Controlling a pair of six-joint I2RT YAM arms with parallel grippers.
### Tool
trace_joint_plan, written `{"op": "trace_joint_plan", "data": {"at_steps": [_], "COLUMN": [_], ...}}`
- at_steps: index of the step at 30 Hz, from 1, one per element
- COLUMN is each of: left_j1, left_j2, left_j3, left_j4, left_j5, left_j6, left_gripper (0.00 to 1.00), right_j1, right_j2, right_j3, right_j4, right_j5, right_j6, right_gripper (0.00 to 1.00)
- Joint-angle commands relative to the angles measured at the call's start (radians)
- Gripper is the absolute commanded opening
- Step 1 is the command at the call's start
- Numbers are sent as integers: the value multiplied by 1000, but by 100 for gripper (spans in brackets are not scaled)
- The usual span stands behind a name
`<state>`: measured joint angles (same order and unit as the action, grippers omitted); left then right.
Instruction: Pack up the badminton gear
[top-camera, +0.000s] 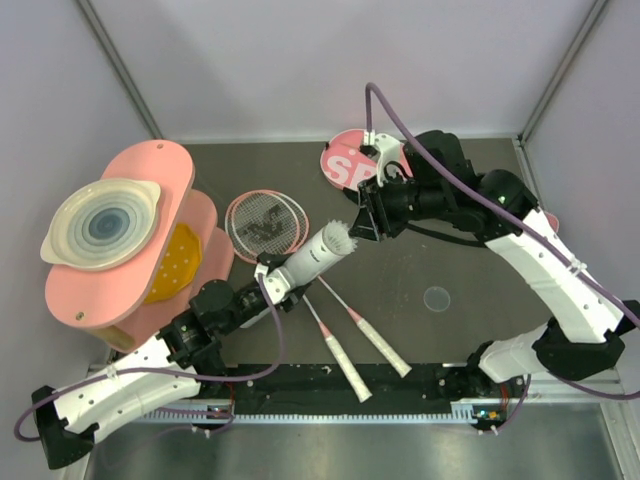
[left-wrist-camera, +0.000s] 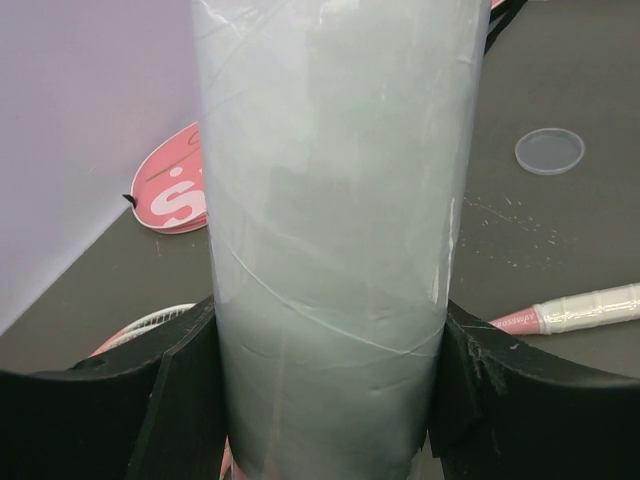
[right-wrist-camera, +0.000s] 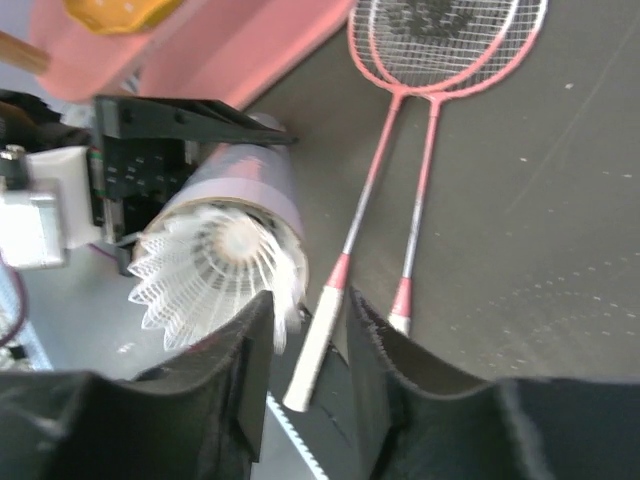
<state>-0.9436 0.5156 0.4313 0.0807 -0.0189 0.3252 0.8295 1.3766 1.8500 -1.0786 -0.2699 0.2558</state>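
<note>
The left claw (top-camera: 275, 283) grips the middle of the long white tube (top-camera: 310, 260), one finger on each side. It holds the tube off the tabletop (top-camera: 480, 260), slanting up and away to the right. Below it lie the two rackets (top-camera: 268, 222), side by side. Their white handle ends point toward the arm bases, and their pink-framed heads overlap farther back and to the left. The tube crosses over their shafts and hides part of them.

A white feather shuttlecock (top-camera: 340, 238) sits in the tube's mouth, its feathers fanning out. Just beyond it hangs the right claw (top-camera: 362, 225), its jaws a narrow gap apart with nothing between them; one finger is right beside the feathers.

A clear round lid (top-camera: 436, 298) lies alone to the right. At the left stand pink rounded boards (top-camera: 190, 230) carrying a white ringed dish (top-camera: 100, 222).

Farthest back, the pink bag (top-camera: 345, 165) lies flat, partly covered by the right arm.
</note>
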Motion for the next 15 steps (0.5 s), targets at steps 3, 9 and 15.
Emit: {"op": "trace_joint_plan", "data": {"at_steps": [3,9,15], "left_j1": [-3,-3,-3], "left_j2": [-9,-8,-14], "left_j3": [23,23,21], "left_j4": [60,62,60], "left_j5": [13,13,10], "left_j6": [23,23,23], "left_gripper": [11,11,11], "right_j1": [14,60,137], "right_j2": [6,47,117], "right_j3": [49,11,-40], "right_j4": [-20,57,173], "right_j5": [92,48,47], "right_j6": [-33,-17,31], "right_gripper": [45,53,54]}}
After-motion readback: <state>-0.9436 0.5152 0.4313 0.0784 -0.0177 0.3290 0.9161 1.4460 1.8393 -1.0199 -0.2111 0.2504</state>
